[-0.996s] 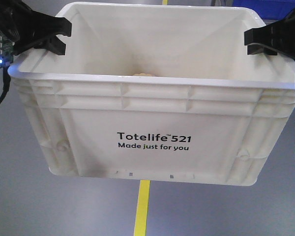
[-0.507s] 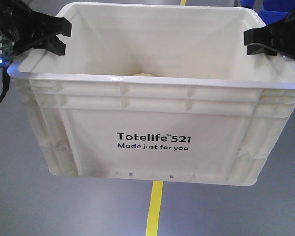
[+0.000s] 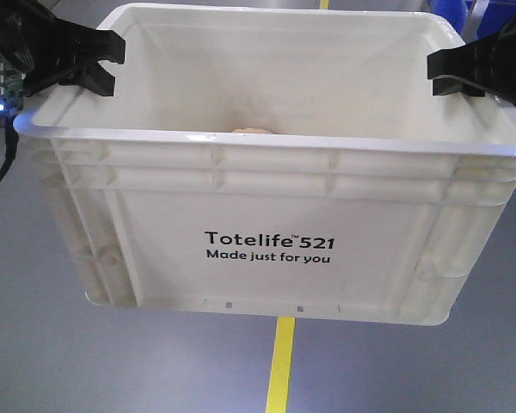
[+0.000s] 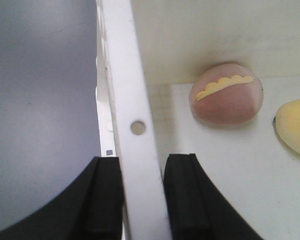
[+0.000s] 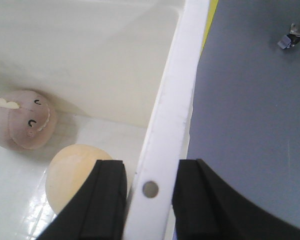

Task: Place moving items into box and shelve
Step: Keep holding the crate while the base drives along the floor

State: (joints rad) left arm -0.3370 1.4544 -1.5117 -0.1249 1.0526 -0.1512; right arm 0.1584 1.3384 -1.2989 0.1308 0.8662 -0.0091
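**Box** (image 3: 267, 215). White plastic, rectangular, ribbed below the rim. Black print on the near face reads "Totelife 521 Made just for you". It is held level and clear of the grey floor (image 3: 86, 361), above a yellow line (image 3: 282, 366), and hangs between the two arms, one at each short side.

**Left gripper** (image 4: 142, 167). Pinching the box's left rim, one black finger (image 4: 107, 195) outside the wall and the other inside.

**Right gripper** (image 5: 150, 175). Clamped the same way on the right rim.

**Reason for the hold, as judged.** Grips on opposite sides share the load and keep the open top level, so the contents should not roll during the carry.

**Contents.** Two rounded, matte lumps lie on the box bottom.
- Pink lump (image 4: 226, 100): dusty mauve with a yellow scalloped strip. The right wrist view shows a small drawn face. It sits where the bottom meets a wall.
- Yellow lump (image 5: 77, 175): pale yellow-tan, smooth and bun-like. It lies just beside the pink one, with a narrow gap showing between them.

**Stage, as judged.** Loading looks complete and shelving remains. No shelf is in view.

**Background.** The edge of a blue bin (image 3: 490, 10) shows at the upper right.
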